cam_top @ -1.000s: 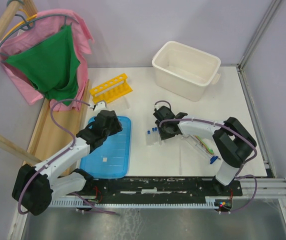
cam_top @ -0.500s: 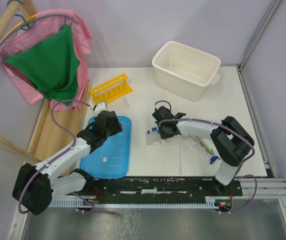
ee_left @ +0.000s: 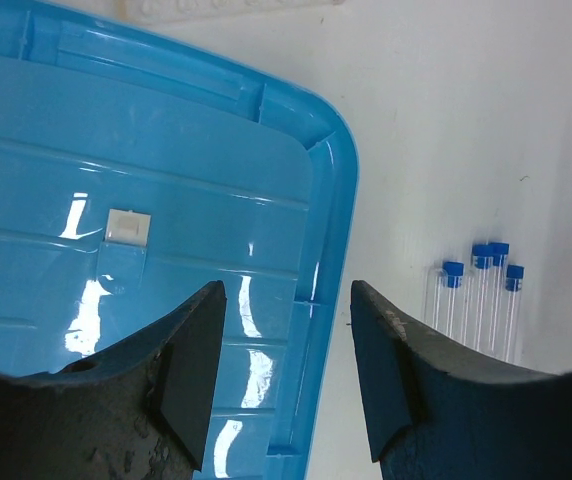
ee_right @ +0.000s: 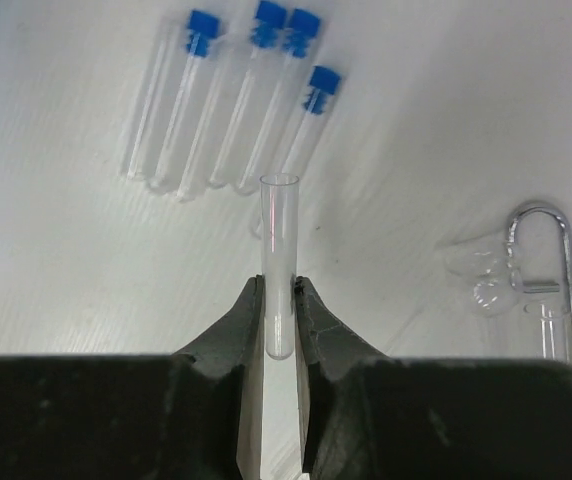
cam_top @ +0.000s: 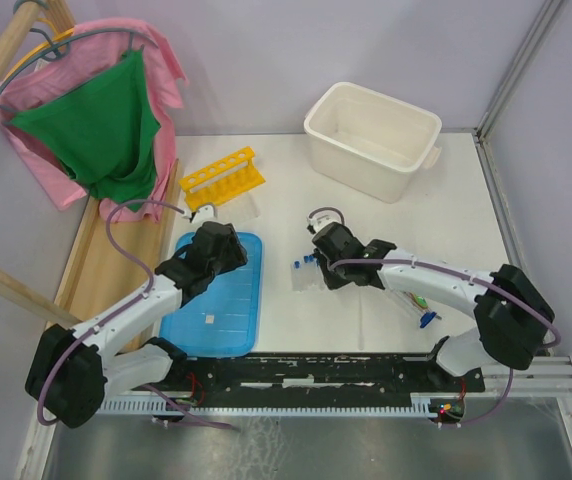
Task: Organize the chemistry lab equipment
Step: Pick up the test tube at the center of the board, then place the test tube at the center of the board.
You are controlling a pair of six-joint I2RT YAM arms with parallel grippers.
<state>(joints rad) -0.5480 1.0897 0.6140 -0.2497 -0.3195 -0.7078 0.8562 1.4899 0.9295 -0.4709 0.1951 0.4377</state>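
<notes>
Uncapped clear tube (ee_right: 278,215) pinched at closed end by right end effector (ee_right: 279,300), just beside four blue-capped tubes (ee_right: 236,100) on tabletop (ee_right: 436,130); left end effector (ee_left: 286,330) held wide over blue lid (ee_left: 166,200). Risk judged: tube pivoted or dropped, grip short, surface slick

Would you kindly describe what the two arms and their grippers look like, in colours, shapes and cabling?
The left arm and right arm both have slim white links between bulky black joint housings, and a thin purple cable loops along each. The left gripper and right gripper are matte black, each with two broad fingers tapering to blunt tips, scuffed pale at the edges.
</notes>
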